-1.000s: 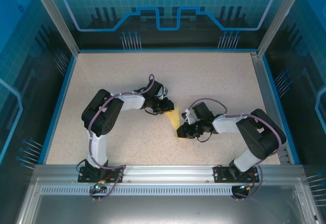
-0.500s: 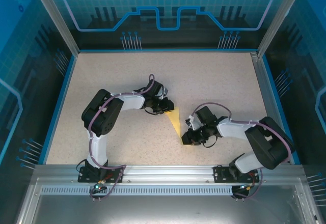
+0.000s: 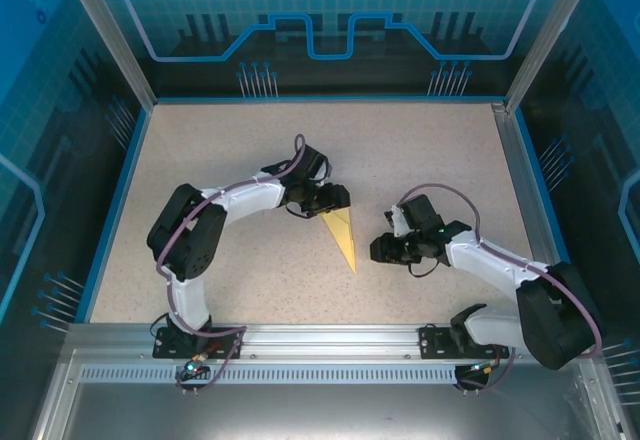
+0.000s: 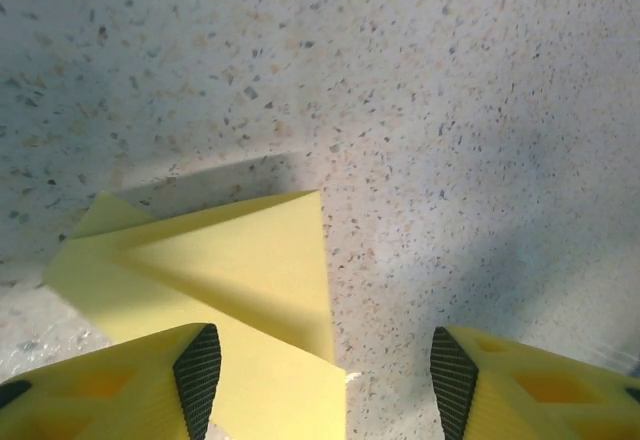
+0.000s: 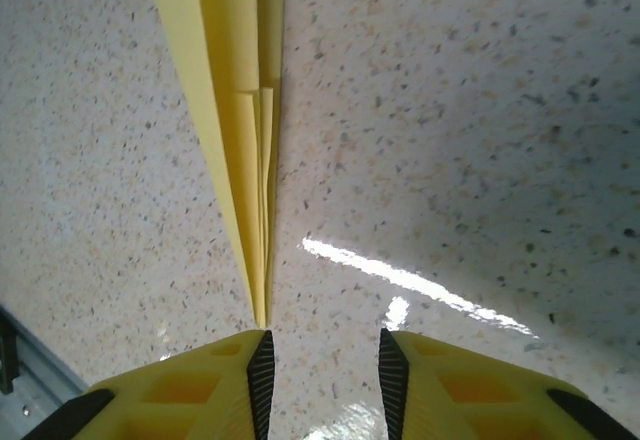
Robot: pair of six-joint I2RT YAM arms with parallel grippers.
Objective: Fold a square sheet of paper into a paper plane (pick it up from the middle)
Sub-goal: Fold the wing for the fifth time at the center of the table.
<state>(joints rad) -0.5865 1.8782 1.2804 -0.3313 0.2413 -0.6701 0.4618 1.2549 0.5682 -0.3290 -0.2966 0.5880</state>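
Note:
The paper plane, a slim pale-yellow dart, lies flat on the speckled table with its point toward the near edge. My left gripper hovers at its wide tail end. In the left wrist view that gripper is open wide, and the layered tail lies under and beside its left finger. My right gripper stands just right of the plane's tip. Seen from the right wrist, this gripper is open on bare table, and the plane's ridge tapers to a tip just ahead of its left finger.
The speckled table is bordered by a blue rim, with a metal rail along the near edge. Transparent blue walls enclose the back and sides. A bright glare streak crosses the table ahead of the right fingers.
My right gripper has let go of the paper plane and drawn off to the right. The plane now lies free on the table. The left gripper rose slightly.

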